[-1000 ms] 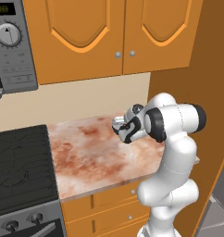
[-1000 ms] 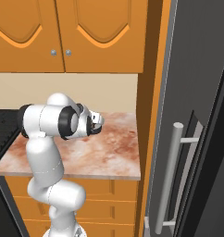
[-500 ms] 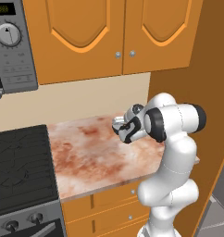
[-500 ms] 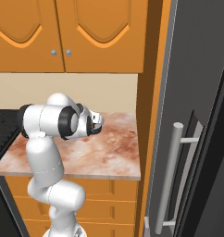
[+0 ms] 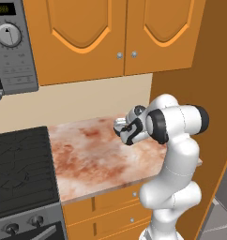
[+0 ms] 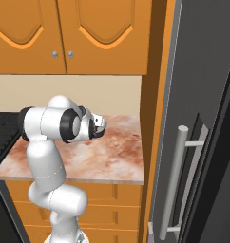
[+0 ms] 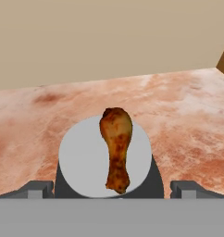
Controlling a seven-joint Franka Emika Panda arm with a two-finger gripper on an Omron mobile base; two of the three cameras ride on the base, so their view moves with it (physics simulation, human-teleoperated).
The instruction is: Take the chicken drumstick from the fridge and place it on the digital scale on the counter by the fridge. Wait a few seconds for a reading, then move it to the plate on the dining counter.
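- Pincer (image 7: 112, 192) spread fully wide, empty, poised above orange-brown club-shaped chicken drumstick (image 7: 116, 147).
- Laid across flat grey round digital scale (image 7: 86, 157) on pink-brown marbled worktop (image 7: 178, 115), presumably for a reading.

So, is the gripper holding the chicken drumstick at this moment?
No, the chicken drumstick lies on the grey top of the digital scale, and the gripper is open, its fingertips apart at either side.

White arm (image 5: 174, 154) folded over the marbled counter (image 5: 96, 154), gripper (image 5: 121, 127) held above the stone. 2 orange cabinet doors (image 5: 110, 33) overhead, dark stovetop (image 5: 21, 168) at left, microwave (image 5: 12, 47) above it.
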